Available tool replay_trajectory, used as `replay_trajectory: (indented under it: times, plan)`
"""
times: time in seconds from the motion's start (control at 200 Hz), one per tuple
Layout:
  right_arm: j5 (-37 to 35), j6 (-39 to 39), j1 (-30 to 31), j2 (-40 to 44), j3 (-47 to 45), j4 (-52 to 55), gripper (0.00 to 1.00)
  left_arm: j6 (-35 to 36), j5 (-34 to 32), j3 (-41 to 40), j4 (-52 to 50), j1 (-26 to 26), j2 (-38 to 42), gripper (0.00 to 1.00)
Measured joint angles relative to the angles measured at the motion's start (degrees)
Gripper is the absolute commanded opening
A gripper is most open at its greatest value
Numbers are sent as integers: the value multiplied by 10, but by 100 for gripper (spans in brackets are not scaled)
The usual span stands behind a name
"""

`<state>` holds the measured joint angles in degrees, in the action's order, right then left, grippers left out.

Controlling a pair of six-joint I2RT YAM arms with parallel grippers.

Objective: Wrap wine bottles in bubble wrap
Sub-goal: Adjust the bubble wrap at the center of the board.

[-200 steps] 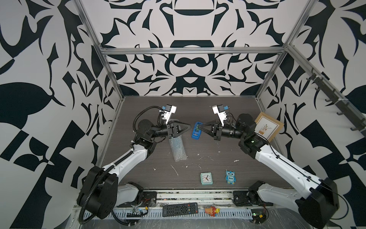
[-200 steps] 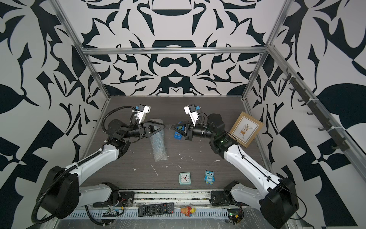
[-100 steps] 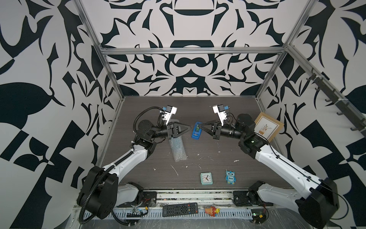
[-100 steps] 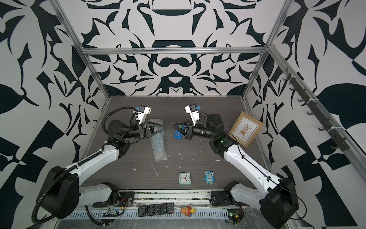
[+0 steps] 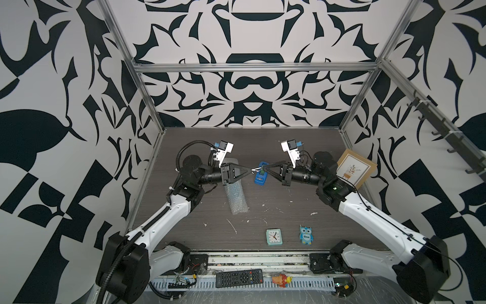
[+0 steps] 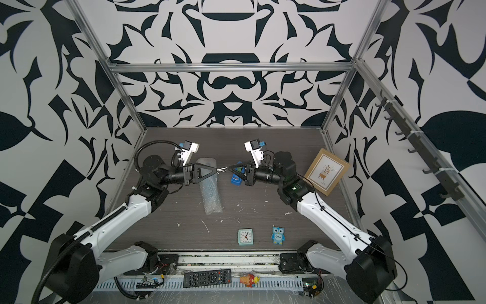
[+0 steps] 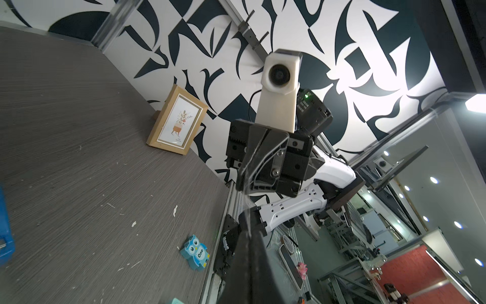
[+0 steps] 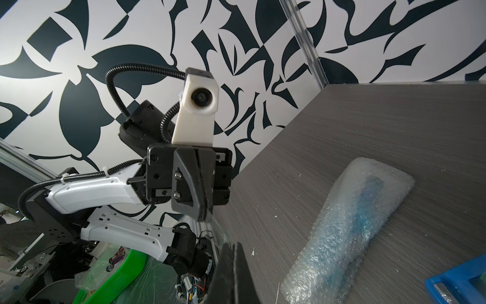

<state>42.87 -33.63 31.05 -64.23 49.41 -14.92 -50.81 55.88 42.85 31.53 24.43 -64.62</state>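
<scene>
Pincers | left pincer [image 5: 249,172] and right pincer [image 5: 265,167] each clamped on clear tape strip [image 5: 256,170] | wine bottle [image 8: 361,210] in bubble wrap [image 5: 238,204] lies on bench [image 5: 284,134] beneath left pincer

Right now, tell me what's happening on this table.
Both arms hold a short clear tape strip stretched between them above the table: the left fingers and the right fingers are shut on its ends. The bottle lies wrapped in bubble wrap on the table, near the blue tape dispenser.

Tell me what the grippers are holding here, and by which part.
A thin clear strip, likely tape, spans between them: the left gripper pinches one end, the right gripper the other. The bubble-wrapped bottle lies on the table, unheld.
</scene>
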Motion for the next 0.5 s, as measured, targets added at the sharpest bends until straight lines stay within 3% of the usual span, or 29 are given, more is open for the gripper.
replay_trajectory:
  times: [0.1, 0.165, 0.335, 0.5]
  plan:
    - [-5, -3, 1, 0, 0, 2, 40, 61, -10, 33, -109, -2, 28, 0]
    - [-15, -7, -2, 0, -1, 7, 50, 95, -18, 52, -169, -6, 41, 0]
    - [-57, -10, -5, 0, -1, 28, 57, 194, -53, 113, -353, -12, 50, 0]
    - [-118, -11, -4, -31, 21, 122, 58, 310, -122, 205, -568, -18, 49, 0]
